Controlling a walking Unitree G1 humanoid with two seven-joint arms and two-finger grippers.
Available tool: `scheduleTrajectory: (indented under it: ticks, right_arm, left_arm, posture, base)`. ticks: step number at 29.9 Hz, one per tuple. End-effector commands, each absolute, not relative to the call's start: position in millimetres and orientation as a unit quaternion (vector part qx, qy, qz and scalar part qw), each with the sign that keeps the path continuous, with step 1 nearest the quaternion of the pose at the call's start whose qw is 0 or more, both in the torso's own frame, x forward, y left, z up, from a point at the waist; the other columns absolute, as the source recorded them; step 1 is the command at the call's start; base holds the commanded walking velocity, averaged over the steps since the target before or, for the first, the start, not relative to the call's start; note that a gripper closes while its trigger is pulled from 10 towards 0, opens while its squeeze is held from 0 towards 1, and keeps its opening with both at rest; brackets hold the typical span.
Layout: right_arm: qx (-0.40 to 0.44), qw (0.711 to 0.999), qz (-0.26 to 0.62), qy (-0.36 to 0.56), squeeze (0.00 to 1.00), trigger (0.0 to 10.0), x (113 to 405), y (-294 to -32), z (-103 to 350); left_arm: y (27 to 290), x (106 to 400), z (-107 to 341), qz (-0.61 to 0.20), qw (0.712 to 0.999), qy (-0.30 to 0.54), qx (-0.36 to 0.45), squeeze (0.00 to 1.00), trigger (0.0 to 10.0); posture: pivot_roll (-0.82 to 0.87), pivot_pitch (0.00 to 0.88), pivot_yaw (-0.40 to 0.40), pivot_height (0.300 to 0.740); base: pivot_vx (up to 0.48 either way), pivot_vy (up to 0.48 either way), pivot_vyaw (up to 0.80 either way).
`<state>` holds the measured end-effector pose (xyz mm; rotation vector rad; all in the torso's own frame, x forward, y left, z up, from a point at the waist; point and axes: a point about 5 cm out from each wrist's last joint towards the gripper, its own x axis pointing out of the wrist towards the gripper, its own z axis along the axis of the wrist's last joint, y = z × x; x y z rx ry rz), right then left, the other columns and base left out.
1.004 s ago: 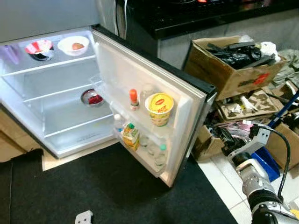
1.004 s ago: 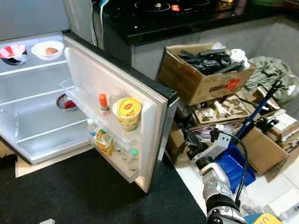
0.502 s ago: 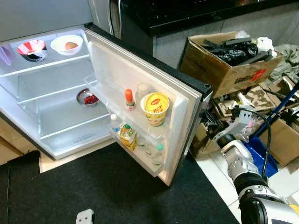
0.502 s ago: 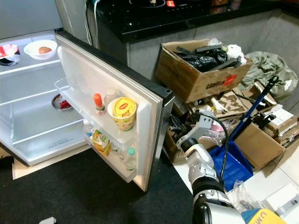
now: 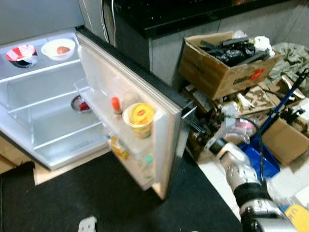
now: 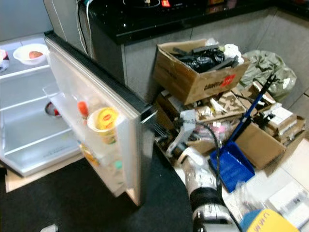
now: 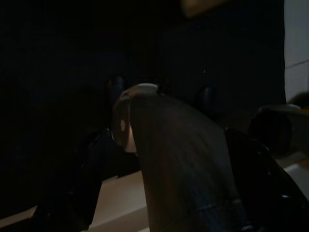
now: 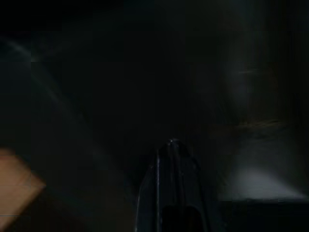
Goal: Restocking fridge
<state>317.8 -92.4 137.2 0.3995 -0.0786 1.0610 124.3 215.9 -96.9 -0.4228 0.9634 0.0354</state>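
The fridge [image 5: 53,125] stands open, its shelves lit. Its door [image 5: 166,133] is swung partway round and carries a yellow noodle cup [image 5: 139,118], a red-capped bottle [image 5: 116,105] and a juice carton [image 5: 118,147]. My right gripper [image 5: 193,126] is against the door's outer face near its free edge, and its fingers [image 8: 171,150] look pressed together in the dark right wrist view. In the left wrist view my left gripper [image 7: 169,183] hangs low in shade, its fingers [image 7: 270,164] on either side of a dark bottle [image 7: 178,159] with a pale cap.
On the top shelf are a white bowl [image 5: 58,48] and a red-patterned bowl [image 5: 21,52]; a small bowl [image 5: 81,104] sits lower down. A black mat [image 5: 96,193] lies before the fridge. Cardboard boxes [image 5: 222,63], clutter and a blue dustpan [image 5: 260,159] crowd the right.
The fridge door has swung toward shut. My right arm has moved left from the clutter up to the door's outer face. The camera has shifted right.
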Motion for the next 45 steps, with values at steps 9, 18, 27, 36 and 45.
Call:
scheduleTrajectory:
  ticks: [9, 18, 27, 36, 45]
  right_arm:
    - [0.272, 0.723, 0.628, -0.095, 0.00, 10.0, 289, -70, 178]
    - [0.202, 0.916, 0.335, 0.089, 0.00, 10.0, 309, -134, 72]
    - [0.130, 0.929, 0.121, 0.324, 0.00, 10.0, 239, -199, -35]
    - [0.095, 0.892, 0.033, 0.440, 0.00, 10.0, 174, -225, -76]
    - [0.062, 0.857, -0.008, 0.511, 0.00, 10.0, 125, -238, -94]
  left_arm:
    - [213, 115, -100, 0.018, 0.856, 0.474, -0.204, 0.00, 10.0]
    - [212, 116, -101, 0.014, 0.856, 0.477, -0.202, 0.00, 10.0]
    - [213, 117, -100, 0.015, 0.856, 0.476, -0.199, 0.00, 10.0]
    - [211, 119, -100, 0.016, 0.857, 0.475, -0.200, 0.00, 10.0]
    - [208, 118, -101, 0.018, 0.854, 0.480, -0.199, 0.00, 10.0]
  posture:
    - [-0.09, 0.134, -0.003, 0.740]
    - [-0.09, 0.125, -0.009, 0.740]
    - [-0.08, 0.123, -0.007, 0.740]
    - [-0.09, 0.122, -0.011, 0.740]
    - [-0.09, 0.119, -0.012, 0.740]
  base:
    - [0.000, 0.000, 0.00]
    - [0.000, 0.000, 0.00]
    - [0.000, 0.000, 0.71]
    - [0.000, 0.000, 0.71]
    - [0.000, 0.000, 0.71]
